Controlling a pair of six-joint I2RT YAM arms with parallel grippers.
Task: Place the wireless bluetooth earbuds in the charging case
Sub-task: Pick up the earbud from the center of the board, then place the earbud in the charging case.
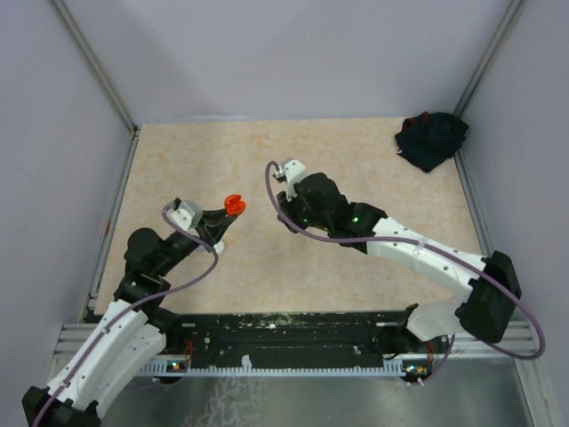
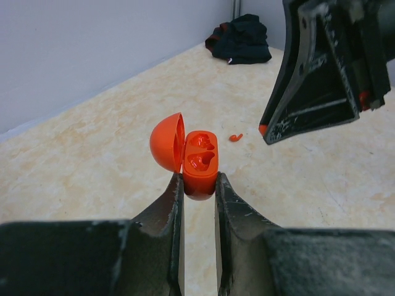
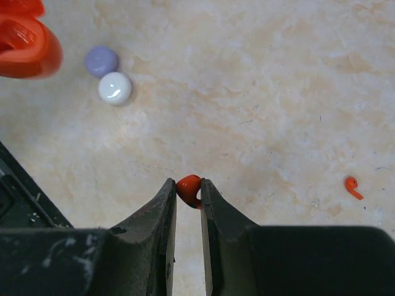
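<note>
Clamping empty open charging case [image 2: 199,161] in left gripper [image 2: 199,186], red earbud [image 3: 189,187] in right gripper [image 3: 188,195]; second earbud [image 3: 352,187] lying on worktop [image 3: 278,92]

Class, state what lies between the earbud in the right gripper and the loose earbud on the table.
Only bare table between gripped earbud and loose earbud; right wrist view.

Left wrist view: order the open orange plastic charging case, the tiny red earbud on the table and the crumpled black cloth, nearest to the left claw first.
1. Open orange plastic charging case: in the left claw.
2. Tiny red earbud: on the table, just beyond.
3. Crumpled black cloth: far corner.
</note>
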